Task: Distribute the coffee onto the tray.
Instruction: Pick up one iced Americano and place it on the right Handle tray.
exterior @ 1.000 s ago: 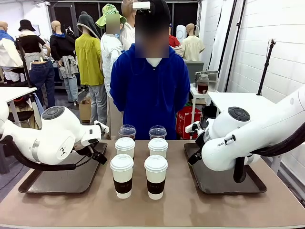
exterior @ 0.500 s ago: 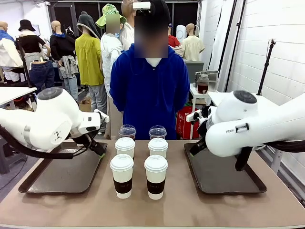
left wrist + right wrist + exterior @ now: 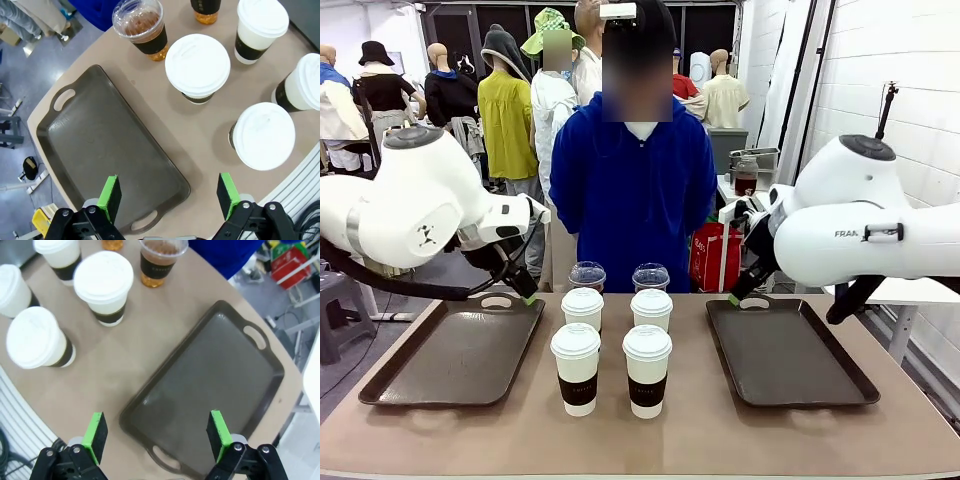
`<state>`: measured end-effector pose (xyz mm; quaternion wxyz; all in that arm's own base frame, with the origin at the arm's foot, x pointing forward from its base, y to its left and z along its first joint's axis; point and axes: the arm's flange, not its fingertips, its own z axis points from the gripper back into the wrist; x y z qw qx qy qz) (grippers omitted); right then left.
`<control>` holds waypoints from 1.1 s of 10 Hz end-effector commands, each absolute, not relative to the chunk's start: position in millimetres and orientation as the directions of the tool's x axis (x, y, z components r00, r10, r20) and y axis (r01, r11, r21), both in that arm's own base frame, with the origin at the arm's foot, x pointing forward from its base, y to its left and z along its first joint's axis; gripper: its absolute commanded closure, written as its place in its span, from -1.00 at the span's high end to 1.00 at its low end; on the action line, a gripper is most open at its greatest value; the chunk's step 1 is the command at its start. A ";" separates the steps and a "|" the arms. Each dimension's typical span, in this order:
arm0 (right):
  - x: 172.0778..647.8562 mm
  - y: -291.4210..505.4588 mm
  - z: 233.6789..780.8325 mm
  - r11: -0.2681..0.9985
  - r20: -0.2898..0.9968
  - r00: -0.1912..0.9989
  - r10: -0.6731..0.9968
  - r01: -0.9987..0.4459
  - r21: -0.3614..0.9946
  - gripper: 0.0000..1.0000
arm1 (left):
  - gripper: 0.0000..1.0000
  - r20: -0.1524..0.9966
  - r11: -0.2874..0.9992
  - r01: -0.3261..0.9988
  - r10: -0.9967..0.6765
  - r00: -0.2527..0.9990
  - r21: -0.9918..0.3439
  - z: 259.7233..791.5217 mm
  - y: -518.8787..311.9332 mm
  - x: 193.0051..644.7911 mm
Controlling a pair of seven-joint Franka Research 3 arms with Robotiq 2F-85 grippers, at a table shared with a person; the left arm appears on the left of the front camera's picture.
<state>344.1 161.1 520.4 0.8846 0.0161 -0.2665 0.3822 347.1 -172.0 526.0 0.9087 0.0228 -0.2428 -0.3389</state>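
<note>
The coffee stands in a tight cluster at the middle of the table, on the bare tabletop between two trays. At 9 o'clock of the cluster lies the left tray, at 3 o'clock the right tray, both dark and flat. At 12 o'clock a person in a blue top stands against the far edge, right behind the cups. Farther back, toward 1 o'clock, stands a clear jar of dark liquid.

The paper cups form a square of two rows. The iced-coffee cups sit at the 12 o'clock end. From the robot's side the far row of paper cups hides their lower halves.

The left gripper hangs above the far inner corner of the left tray, at 10 o'clock of the cluster. Its green pads are spread wide with nothing between them. The right gripper hangs over the far inner corner of the right tray, at 2 o'clock of the cluster, fingers likewise spread wide and holding nothing.

There are six cups: four white-lidded paper cups with dark sleeves and two clear dome-lidded ones of brown coffee. There are two trays, and all six cups stand off them.
</note>
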 end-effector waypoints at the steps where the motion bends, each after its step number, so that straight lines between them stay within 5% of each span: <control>1: 337.3 157.5 531.3 0.662 0.482 0.527 0.700 -0.731 -0.163 1.00 | 1.00 0.418 0.775 0.595 -0.622 0.662 0.210 535.4 -174.7 337.5; 5: 336.4 154.4 534.8 0.635 0.504 0.500 0.704 -0.762 -0.131 1.00 | 1.00 0.437 0.757 0.629 -0.632 0.640 0.175 541.0 -162.5 334.8; 11: 328.8 119.2 551.2 0.489 0.667 0.324 0.671 -0.869 -0.071 1.00 | 1.00 0.603 0.611 0.787 -0.659 0.449 0.082 551.1 -131.9 321.4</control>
